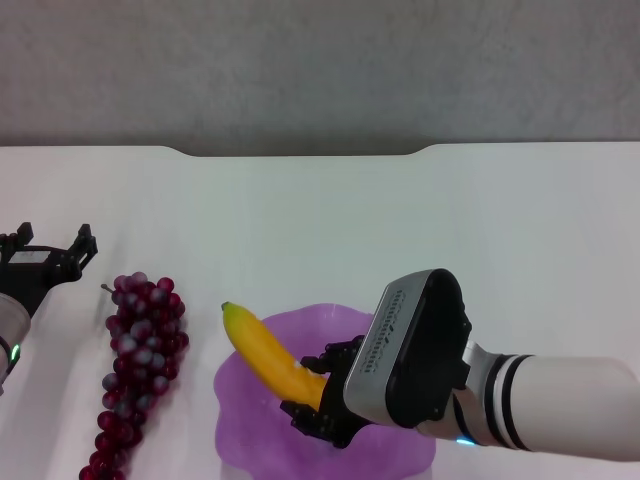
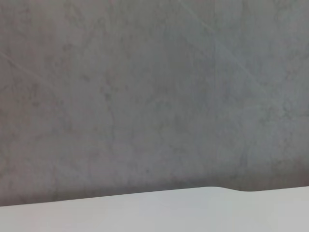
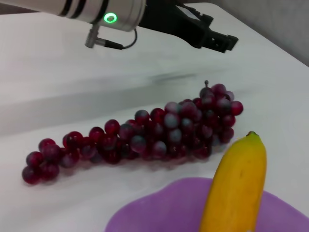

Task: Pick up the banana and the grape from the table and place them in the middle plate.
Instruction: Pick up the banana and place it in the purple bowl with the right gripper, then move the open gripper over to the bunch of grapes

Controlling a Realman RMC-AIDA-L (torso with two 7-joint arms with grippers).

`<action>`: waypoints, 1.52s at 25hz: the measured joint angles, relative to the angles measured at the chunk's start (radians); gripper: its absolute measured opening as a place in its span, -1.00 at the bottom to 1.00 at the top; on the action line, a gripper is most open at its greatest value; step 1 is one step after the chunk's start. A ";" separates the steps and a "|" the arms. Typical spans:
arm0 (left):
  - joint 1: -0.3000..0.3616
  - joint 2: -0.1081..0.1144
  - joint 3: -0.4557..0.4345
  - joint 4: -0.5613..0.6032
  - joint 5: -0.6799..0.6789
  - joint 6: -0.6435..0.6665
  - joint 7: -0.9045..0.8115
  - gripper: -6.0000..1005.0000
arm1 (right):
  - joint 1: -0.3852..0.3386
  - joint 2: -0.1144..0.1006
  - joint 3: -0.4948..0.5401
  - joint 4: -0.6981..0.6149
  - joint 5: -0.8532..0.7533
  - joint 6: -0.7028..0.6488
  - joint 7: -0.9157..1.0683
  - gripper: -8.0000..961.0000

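The yellow banana [image 1: 262, 348] is held at its near end by my right gripper [image 1: 316, 386], which is shut on it. The banana slants up over the left part of the purple scalloped plate [image 1: 240, 425], its green tip past the rim. The right wrist view shows the banana [image 3: 236, 188] above the plate [image 3: 164, 210]. The dark red grape bunch [image 1: 140, 370] lies on the white table [image 1: 420, 220] left of the plate; it also shows in the right wrist view [image 3: 145, 135]. My left gripper [image 1: 50, 245] is open and empty, beyond the grapes at the far left.
The left arm and its gripper [image 3: 212, 38] show beyond the grapes in the right wrist view. The left wrist view shows only the table's far edge [image 2: 193, 212] and a grey wall [image 2: 145, 96]. The notch [image 1: 300, 152] is in the far edge.
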 joint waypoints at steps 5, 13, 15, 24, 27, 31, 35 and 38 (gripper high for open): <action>-0.001 0.000 0.000 0.001 0.000 0.000 0.000 0.58 | 0.005 0.000 0.002 -0.018 -0.002 -0.012 -0.001 0.12; -0.001 0.000 0.000 0.003 0.000 0.000 0.000 0.57 | 0.021 0.001 -0.008 -0.045 -0.002 -0.055 -0.015 0.16; -0.001 0.000 0.000 0.003 0.000 0.000 0.000 0.57 | 0.021 0.000 -0.009 -0.042 -0.002 -0.058 -0.016 0.17; 0.000 0.000 0.000 0.001 0.000 -0.003 0.000 0.57 | -0.024 -0.003 0.032 0.011 -0.009 -0.121 -0.018 0.75; 0.000 0.000 0.000 0.003 0.000 -0.011 0.000 0.57 | -0.069 -0.002 0.111 0.032 -0.026 -0.129 -0.016 0.86; 0.000 0.000 0.000 0.003 0.000 -0.012 0.000 0.57 | -0.118 0.001 0.206 0.041 -0.002 -0.131 -0.005 0.86; 0.000 0.000 0.000 0.003 0.000 -0.012 0.000 0.57 | -0.164 0.001 0.271 0.034 0.010 -0.148 -0.002 0.86; 0.002 0.000 0.000 0.002 0.000 -0.012 0.000 0.57 | -0.187 0.002 0.302 0.003 0.010 -0.204 -0.002 0.86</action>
